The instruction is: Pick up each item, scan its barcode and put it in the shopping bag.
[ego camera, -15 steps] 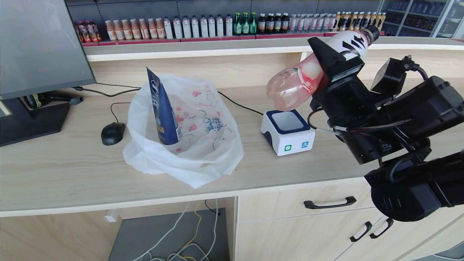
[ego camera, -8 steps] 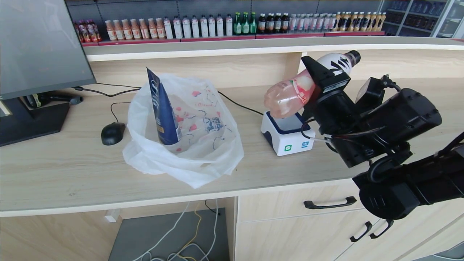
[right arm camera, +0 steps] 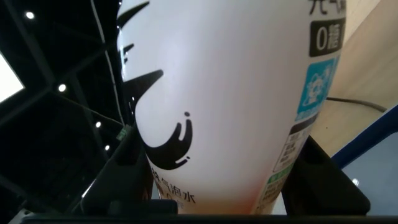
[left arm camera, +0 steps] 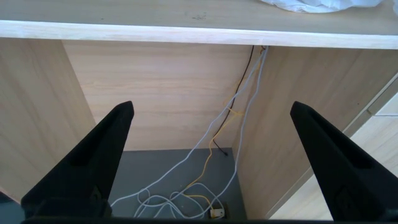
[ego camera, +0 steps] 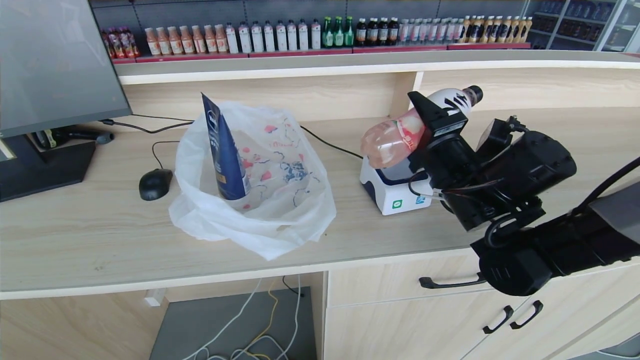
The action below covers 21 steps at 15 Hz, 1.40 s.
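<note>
My right gripper (ego camera: 434, 122) is shut on a pink drink bottle (ego camera: 395, 137) with a white label and dark cap, held tilted with its base just above the white barcode scanner (ego camera: 395, 190) on the counter. The bottle's white label (right arm camera: 230, 99) sits between the gripper's fingers (right arm camera: 115, 186) in the right wrist view. A white shopping bag (ego camera: 255, 185) stands open to the scanner's left with a dark blue tube (ego camera: 225, 150) upright inside. My left gripper (left arm camera: 211, 162) is open below the counter's edge, facing the cables under the desk.
A black mouse (ego camera: 155, 184) lies left of the bag, and a monitor (ego camera: 55, 65) stands at the far left. Behind the counter runs a raised wooden ledge (ego camera: 320, 70), with shelves of bottles beyond. Drawers with black handles (ego camera: 452, 282) are below the counter.
My right arm has lowered the bottle down and slightly left, from high above the scanner to just over its top. The bag and tube have stayed put.
</note>
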### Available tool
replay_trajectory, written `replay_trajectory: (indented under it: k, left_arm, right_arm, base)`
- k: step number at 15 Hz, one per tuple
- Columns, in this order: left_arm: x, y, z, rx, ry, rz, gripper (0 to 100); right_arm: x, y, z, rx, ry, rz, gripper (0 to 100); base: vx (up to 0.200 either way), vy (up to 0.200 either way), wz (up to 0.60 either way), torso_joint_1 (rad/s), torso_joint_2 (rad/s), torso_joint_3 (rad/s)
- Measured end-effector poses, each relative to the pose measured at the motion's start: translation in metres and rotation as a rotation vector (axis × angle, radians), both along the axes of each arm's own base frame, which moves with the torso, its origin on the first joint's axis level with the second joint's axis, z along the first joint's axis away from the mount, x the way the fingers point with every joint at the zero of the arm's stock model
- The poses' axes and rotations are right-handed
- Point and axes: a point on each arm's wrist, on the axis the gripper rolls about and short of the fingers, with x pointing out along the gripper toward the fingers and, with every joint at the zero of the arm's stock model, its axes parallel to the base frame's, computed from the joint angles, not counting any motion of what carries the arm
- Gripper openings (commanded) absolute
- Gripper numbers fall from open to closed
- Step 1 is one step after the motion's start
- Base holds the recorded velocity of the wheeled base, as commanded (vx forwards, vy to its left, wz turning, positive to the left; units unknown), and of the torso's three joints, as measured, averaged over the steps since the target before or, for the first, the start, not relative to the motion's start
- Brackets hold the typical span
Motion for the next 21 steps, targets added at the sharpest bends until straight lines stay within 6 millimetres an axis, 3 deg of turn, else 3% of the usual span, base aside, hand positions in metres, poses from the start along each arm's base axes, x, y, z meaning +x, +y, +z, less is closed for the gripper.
replay_trajectory:
  k: [10,21]
  left_arm:
    - [0.000,0.000,0.000,0.000,0.000,0.000,100]
    - [0.000,0.000,0.000,0.000,0.000,0.000,100]
  right_arm:
    - [0.015,-0.025,-0.006,0.016,0.022,-0.046,0]
    - [0.027,-0.023,-0.020,0.007,0.045,-0.048,0]
  base:
    - [0.000,0.000,0.00,0.000,0.00,0.000]
    - [0.000,0.000,0.00,0.000,0.00,0.000]
